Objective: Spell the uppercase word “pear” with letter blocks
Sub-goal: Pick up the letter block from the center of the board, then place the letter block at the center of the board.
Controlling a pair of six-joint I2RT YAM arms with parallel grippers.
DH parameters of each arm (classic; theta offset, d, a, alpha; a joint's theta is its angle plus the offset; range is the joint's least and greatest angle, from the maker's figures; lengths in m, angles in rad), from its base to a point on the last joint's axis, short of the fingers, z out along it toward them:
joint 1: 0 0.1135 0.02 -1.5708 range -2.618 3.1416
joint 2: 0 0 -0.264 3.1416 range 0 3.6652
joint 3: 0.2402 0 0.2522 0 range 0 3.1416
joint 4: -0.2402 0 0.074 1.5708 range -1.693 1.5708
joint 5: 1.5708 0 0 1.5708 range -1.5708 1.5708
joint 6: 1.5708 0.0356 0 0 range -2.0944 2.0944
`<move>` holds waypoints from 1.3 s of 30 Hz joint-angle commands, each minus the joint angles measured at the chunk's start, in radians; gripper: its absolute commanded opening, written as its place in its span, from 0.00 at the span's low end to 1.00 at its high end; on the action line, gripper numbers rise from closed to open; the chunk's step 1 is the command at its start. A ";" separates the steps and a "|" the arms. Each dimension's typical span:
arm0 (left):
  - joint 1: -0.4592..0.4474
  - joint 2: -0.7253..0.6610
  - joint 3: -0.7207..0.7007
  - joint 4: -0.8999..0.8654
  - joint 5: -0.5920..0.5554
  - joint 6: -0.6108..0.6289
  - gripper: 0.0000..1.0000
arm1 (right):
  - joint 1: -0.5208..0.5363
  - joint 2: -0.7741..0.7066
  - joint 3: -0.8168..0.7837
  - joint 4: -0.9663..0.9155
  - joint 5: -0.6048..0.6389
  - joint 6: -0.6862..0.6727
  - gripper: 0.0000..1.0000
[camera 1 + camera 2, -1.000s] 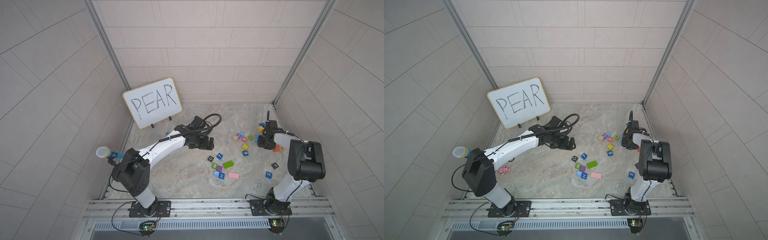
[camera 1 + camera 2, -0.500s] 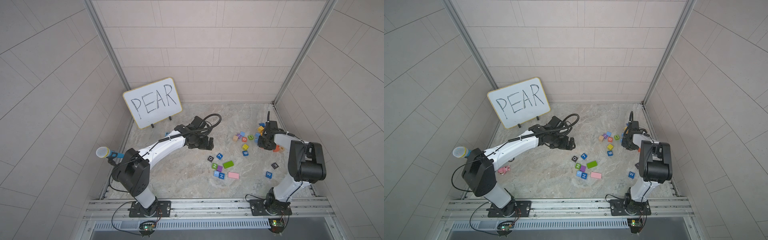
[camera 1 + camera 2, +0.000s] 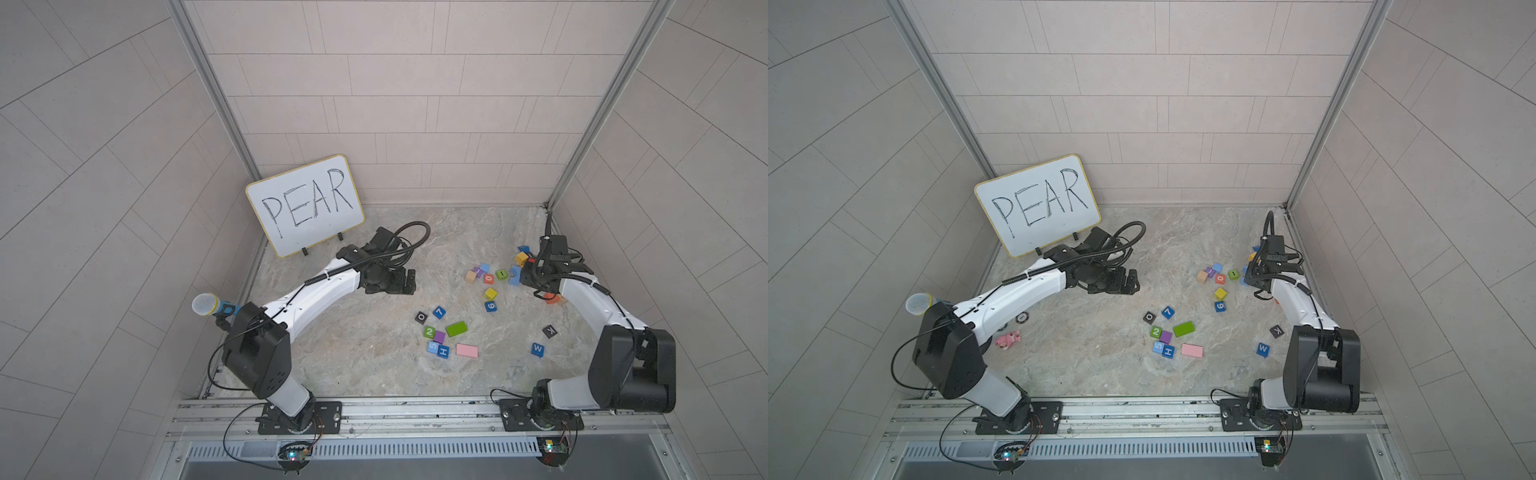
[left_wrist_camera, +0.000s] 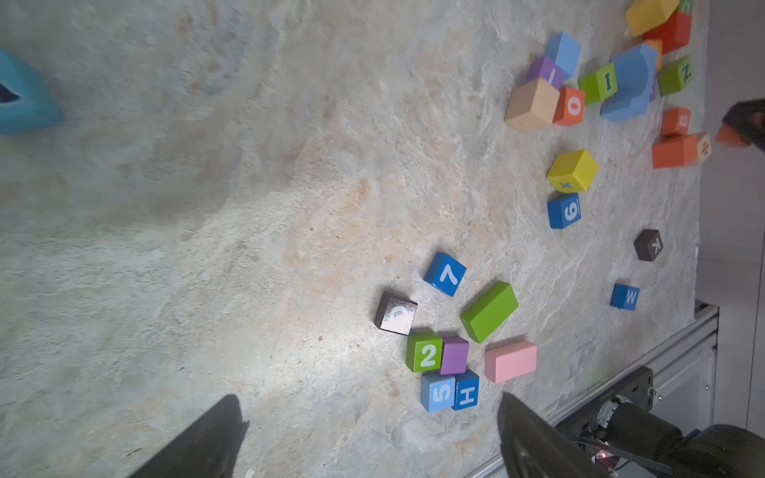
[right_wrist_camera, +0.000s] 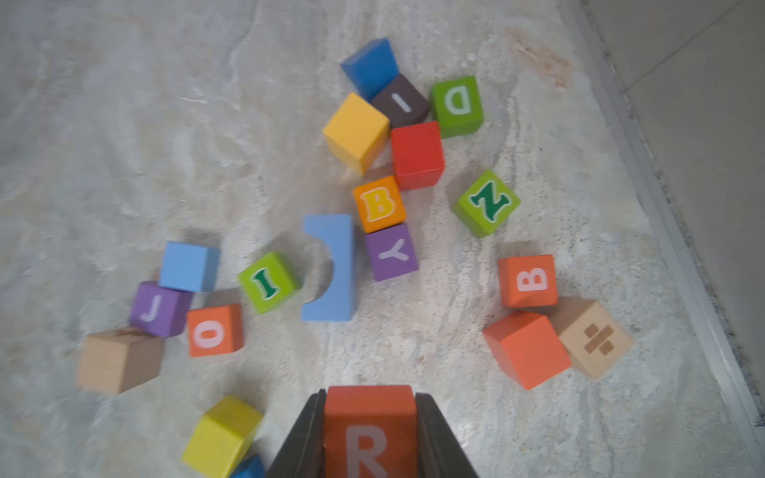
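1. Progress: early stage. In both top views no row of letter blocks spelling the word shows anywhere on the bench. The whiteboard reading PEAR stands at the back left as reference.
2. R block: the orange-red R block is clamped between the fingers of the right gripper, its pale letter facing the wrist camera. It is over the far right cluster of loose blocks, near the right wall. Whether it is clear of the bench cannot be told.
3. Left gripper: fingers wide apart and holding nothing. It is over bare bench left of centre, well apart from the blocks.
4. Other letters: P, E and A are not legible in any view.
   - A light blue block with a dark mark shows at the edge of the left wrist view; its letter cannot be read.
   - A yellow block lies just beside the blue 9 block, but no E face shows.
5. Judgement: one of four letters is in hand and none is placed. Setting R down in a clear spot, then finding, fetching and ordering the other three, is all outstanding.
6. Containers: none in view. The other blocks lie loose on the bench, most in the far right cluster or in a central group around the green 2 block and the blue H block.
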 commanded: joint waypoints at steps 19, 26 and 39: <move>0.277 -0.192 -0.181 -0.041 -0.016 0.016 1.00 | 0.705 0.502 0.446 0.052 0.071 0.217 0.29; 0.375 -0.103 -0.146 -0.040 0.077 0.036 1.00 | 0.777 0.696 0.641 0.063 0.045 0.253 0.29; 0.411 -0.077 -0.156 0.019 0.120 0.005 0.99 | 0.814 0.865 0.820 0.038 0.058 0.275 0.28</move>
